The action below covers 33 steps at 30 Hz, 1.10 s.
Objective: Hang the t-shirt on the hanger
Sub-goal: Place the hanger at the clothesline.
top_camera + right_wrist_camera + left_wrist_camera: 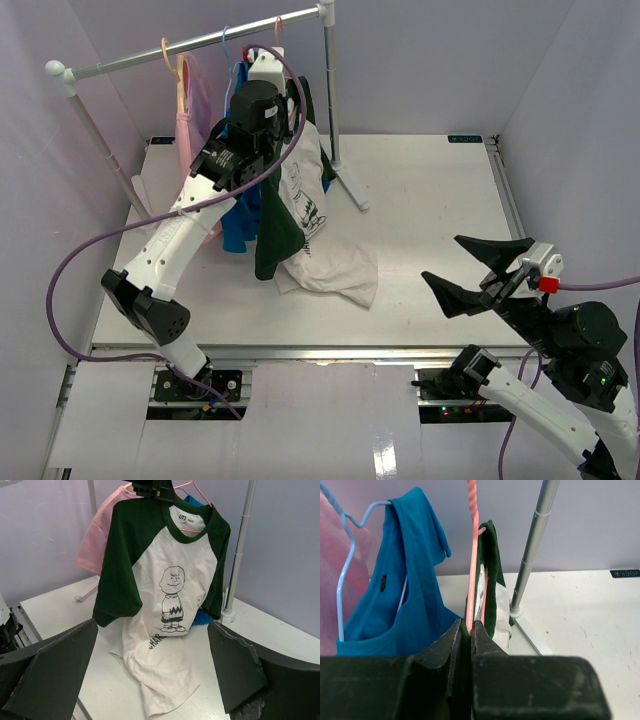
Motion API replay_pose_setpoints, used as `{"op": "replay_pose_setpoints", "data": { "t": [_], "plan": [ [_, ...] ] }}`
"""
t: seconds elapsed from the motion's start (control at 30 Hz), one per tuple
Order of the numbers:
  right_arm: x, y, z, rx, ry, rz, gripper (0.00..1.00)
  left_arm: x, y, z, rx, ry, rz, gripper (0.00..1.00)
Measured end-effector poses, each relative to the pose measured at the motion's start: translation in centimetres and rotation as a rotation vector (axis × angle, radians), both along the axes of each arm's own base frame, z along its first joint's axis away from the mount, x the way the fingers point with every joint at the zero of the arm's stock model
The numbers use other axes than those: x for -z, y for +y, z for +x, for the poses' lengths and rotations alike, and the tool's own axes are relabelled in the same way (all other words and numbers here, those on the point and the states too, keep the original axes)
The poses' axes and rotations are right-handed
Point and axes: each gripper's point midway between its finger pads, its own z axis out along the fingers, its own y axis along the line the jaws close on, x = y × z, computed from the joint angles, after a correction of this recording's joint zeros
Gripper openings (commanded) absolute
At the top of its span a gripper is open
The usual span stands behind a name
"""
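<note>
Left claw (465, 625), clamped on the thin pink wire hanger (472, 555) at upper centre, holds the green-sleeved white t-shirt (170, 580) with its lower part trailing on the table; right claw (440, 256) gapes empty, well apart.

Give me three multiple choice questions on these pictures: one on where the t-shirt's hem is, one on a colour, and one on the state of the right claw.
1. Where does the bottom hem of the t-shirt rest?
A. hanging free in the air
B. on the table
C. over the table's edge

2. What colour are its sleeves?
A. bright blue
B. pale pink
C. dark green

3. How is the right claw?
A. open and empty
B. shut on a sleeve
C. shut on the hem

Answers:
1 B, the white cloth pools on the tabletop.
2 C, they show dark green against the white body.
3 A, its fingers are spread wide, apart from the garment.
</note>
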Motion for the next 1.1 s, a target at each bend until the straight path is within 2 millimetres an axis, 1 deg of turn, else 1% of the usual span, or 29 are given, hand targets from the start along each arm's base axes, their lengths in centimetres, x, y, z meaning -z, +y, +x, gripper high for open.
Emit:
{"op": "replay_pose_setpoints", "data": {
  "t": [0.23,0.5,0.63,0.7,0.8,1.0,1.03,1.07,1.1],
  "plan": [
    [0.4,-0.7,-0.4,0.009,-0.006,0.027,0.97,-1.2,0.2,0.9,-0.029,-0.049,0.008,0.00],
    [0.7,-0.7,-0.3,0.008,0.002,0.027,0.97,-2.5,0.6,1.4,-0.055,-0.103,0.028,0.00],
    [0.8,-0.7,-0.3,0.007,0.002,0.026,0.97,-2.8,0.6,1.8,-0.064,-0.118,0.047,0.00],
    [0.8,-0.7,-0.3,0.007,0.003,0.026,0.97,-2.7,0.6,2.2,-0.067,-0.121,0.053,0.00],
    [0.8,-0.7,-0.3,0.006,0.002,0.026,0.97,-1.9,0.3,2.9,-0.069,-0.114,0.064,0.00],
    [0.8,-0.7,-0.3,0.006,0.002,0.026,0.97,0.8,0.2,5.0,-0.078,-0.070,0.093,0.00],
    [0.8,-0.7,-0.4,0.006,0.002,0.027,0.97,1.3,0.1,5.2,-0.076,-0.062,0.098,0.01],
    [0.8,-0.7,-0.4,0.003,0.002,0.027,0.97,1.8,0.1,5.5,-0.075,-0.053,0.103,0.10],
    [0.8,-0.6,-0.4,0.001,0.002,0.027,0.97,2.1,0.1,5.6,-0.073,-0.049,0.105,0.24]
  ]
}}
